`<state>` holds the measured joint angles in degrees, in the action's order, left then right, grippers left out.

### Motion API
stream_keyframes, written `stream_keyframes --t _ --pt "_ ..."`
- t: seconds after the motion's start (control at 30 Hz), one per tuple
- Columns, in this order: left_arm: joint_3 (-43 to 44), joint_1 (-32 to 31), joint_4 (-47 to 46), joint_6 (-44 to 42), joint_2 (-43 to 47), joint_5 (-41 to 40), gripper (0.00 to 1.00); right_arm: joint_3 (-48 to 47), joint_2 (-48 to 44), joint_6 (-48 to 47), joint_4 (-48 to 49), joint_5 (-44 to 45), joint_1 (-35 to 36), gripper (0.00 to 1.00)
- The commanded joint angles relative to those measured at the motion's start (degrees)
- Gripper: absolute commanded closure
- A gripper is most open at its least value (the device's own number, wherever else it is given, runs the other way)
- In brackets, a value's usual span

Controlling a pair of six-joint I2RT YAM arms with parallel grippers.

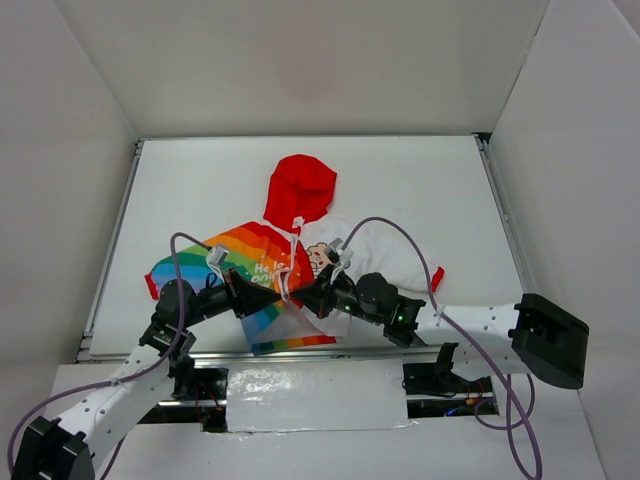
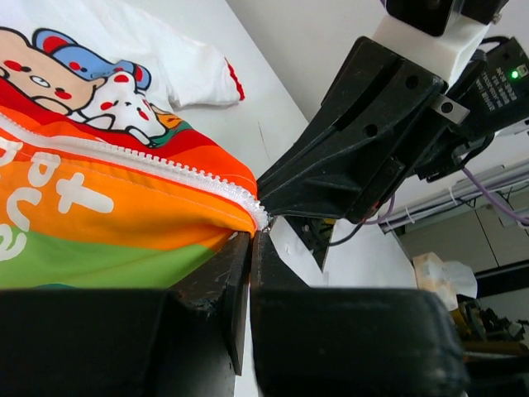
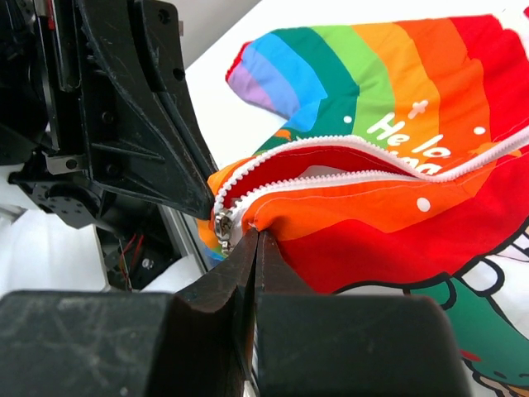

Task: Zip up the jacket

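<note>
- Left gripper (image 2: 250, 240): jaws pressed almost together, pinching the hem of the jacket (image 2: 107, 207) at the bottom end of the white zipper (image 2: 149, 161).
- Right gripper (image 3: 254, 241): jaws closed on the hem just beside the slider (image 3: 221, 225), tip to tip with the left gripper.
- Beyond the right gripper's tips, the tooth rows stand apart, with red lining between.
- Top view: both arms cover the hem, so the grips are not discernible there.
- Red hood (image 1: 300, 187) lies beyond both grippers.

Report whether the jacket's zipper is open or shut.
Open, at least near the hem: in the right wrist view the zipper has its tooth rows apart, red lining between, slider at the bottom end.
</note>
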<state>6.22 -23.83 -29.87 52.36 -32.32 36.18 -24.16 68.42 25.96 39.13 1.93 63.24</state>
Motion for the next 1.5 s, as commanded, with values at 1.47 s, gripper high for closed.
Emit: stream_keyframes --t 1.47 --pt "-1.38 -2.27 -3.1 -9.29 -1.52 12.95 1.0 -9.85 -4.44 3.84 -21.12 -6.33 -4.18 1.0"
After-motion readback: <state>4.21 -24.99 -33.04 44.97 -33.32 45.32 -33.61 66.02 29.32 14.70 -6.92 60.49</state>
